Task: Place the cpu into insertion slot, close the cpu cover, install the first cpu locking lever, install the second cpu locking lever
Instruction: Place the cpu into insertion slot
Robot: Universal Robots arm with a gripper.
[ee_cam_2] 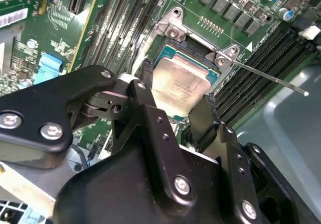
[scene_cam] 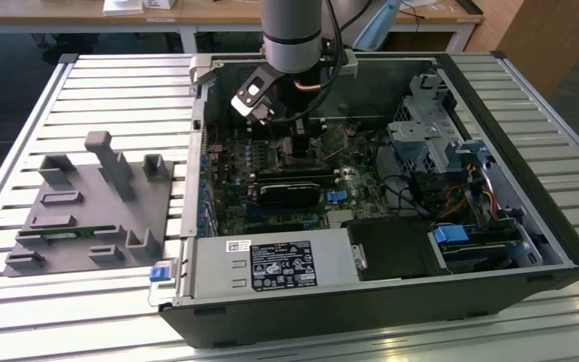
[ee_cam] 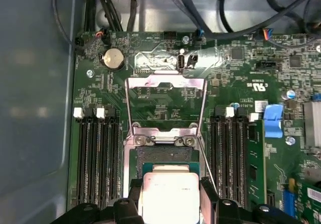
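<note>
My gripper (scene_cam: 300, 143) reaches down into the open computer case over the green motherboard. In both wrist views its black fingers (ee_cam_2: 200, 116) stand on two opposite sides of the cpu (ee_cam_2: 180, 78), a square chip with a dull silver top (ee_cam: 168, 194), and are shut on its edges. The cpu sits at the insertion slot (ee_cam: 165, 156), level with its silver rim (ee_cam_2: 173, 30); I cannot tell whether it is fully seated. The cpu cover (ee_cam: 165, 81) is swung open and lies back on the board. A thin locking lever (ee_cam_2: 266, 76) sticks out beside the slot.
Long black memory slots (ee_cam: 98, 158) flank the socket on both sides. A labelled power supply box (scene_cam: 269, 264) fills the case's near side, with drive cages and cables (scene_cam: 430, 151) on the exterior view's right. A grey parts fixture (scene_cam: 88, 204) stands outside, on the exterior view's left.
</note>
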